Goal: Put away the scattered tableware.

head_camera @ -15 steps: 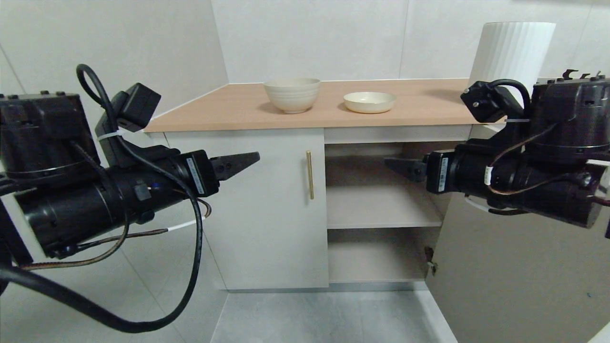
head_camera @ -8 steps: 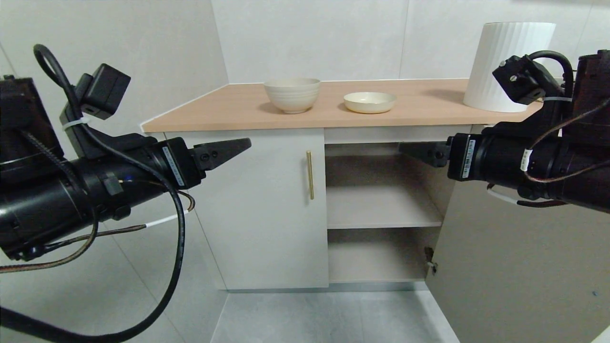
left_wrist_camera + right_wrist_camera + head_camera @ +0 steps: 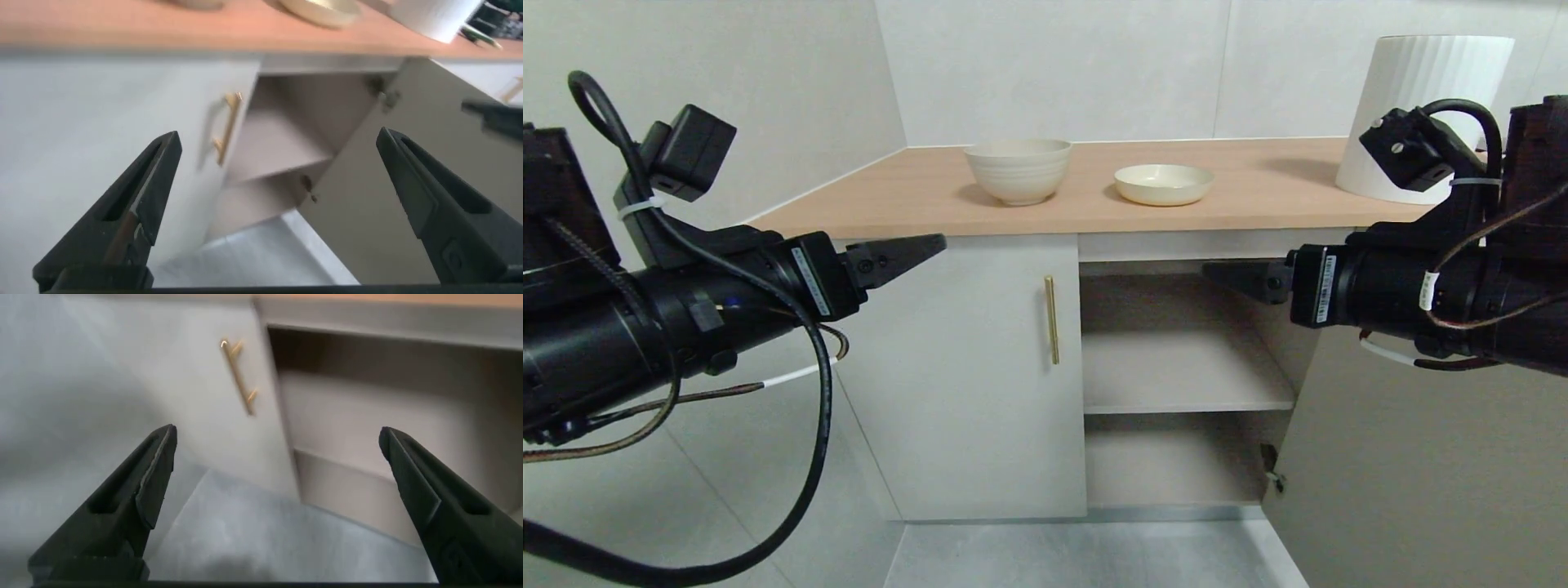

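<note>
On the counter: a ribbed cream bowl point(image 3: 1018, 170) and a shallow cream dish point(image 3: 1164, 183) sit apart on the wood-grain top point(image 3: 1258, 196). Both look glazed and probably slick.
Below it: the cupboard's right half stands open, showing a flat matte shelf point(image 3: 1176, 380).
Jaws: your left gripper point(image 3: 915, 249) and right gripper point(image 3: 1225, 273) are both spread wide and hold nothing. Both are higher than the counter top.
Your move: reach an arm over the counter edge, pinch the bowl's wall at the rim, and lift it straight up.
</note>
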